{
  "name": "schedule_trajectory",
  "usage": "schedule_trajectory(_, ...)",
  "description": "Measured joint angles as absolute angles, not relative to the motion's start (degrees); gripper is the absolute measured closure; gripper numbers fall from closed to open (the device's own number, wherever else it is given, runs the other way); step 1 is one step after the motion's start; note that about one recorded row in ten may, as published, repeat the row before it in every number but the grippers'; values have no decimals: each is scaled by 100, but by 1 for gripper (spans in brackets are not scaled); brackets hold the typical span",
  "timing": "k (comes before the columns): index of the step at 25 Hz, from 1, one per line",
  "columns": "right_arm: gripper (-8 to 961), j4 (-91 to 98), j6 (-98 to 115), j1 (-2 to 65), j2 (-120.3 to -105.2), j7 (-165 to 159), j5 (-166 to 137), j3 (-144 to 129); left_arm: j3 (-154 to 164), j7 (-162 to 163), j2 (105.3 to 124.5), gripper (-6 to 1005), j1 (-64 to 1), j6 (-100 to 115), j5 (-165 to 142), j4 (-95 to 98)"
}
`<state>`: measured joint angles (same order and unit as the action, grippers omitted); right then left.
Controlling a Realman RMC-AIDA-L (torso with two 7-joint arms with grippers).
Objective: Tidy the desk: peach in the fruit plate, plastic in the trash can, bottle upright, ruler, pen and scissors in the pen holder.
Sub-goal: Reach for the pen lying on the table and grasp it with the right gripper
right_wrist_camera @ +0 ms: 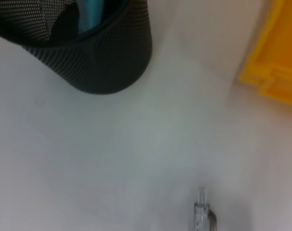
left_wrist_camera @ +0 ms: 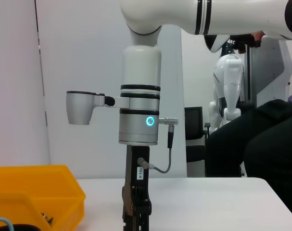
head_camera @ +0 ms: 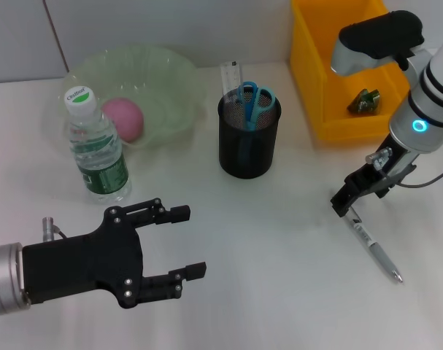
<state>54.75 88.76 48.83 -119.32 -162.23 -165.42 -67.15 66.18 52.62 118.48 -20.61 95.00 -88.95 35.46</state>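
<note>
A white pen (head_camera: 374,249) lies flat on the table at the right. My right gripper (head_camera: 344,201) is low over its far-left end, and the pen's end shows in the right wrist view (right_wrist_camera: 201,215). The black mesh pen holder (head_camera: 247,142) stands at the centre and holds blue-handled scissors (head_camera: 255,102) and a ruler (head_camera: 231,76). A pink peach (head_camera: 123,118) lies in the green fruit plate (head_camera: 170,80). A water bottle (head_camera: 97,149) stands upright in front of the plate. A green plastic scrap (head_camera: 366,100) lies in the yellow bin (head_camera: 316,80). My left gripper (head_camera: 189,242) is open and empty at the front left.
The right arm's wrist and gripper (left_wrist_camera: 136,211) show in the left wrist view, beside the yellow bin (left_wrist_camera: 49,192). The pen holder also fills the corner of the right wrist view (right_wrist_camera: 102,57). Bare table lies between the two grippers.
</note>
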Motion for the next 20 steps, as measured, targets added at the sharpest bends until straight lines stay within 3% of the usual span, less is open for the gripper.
schedule_trajectory(20,145,5227,8759,4967,-11935,-16251,-16557,-6768,6626,5256,11848,261,-2191,9474,-8904,3418)
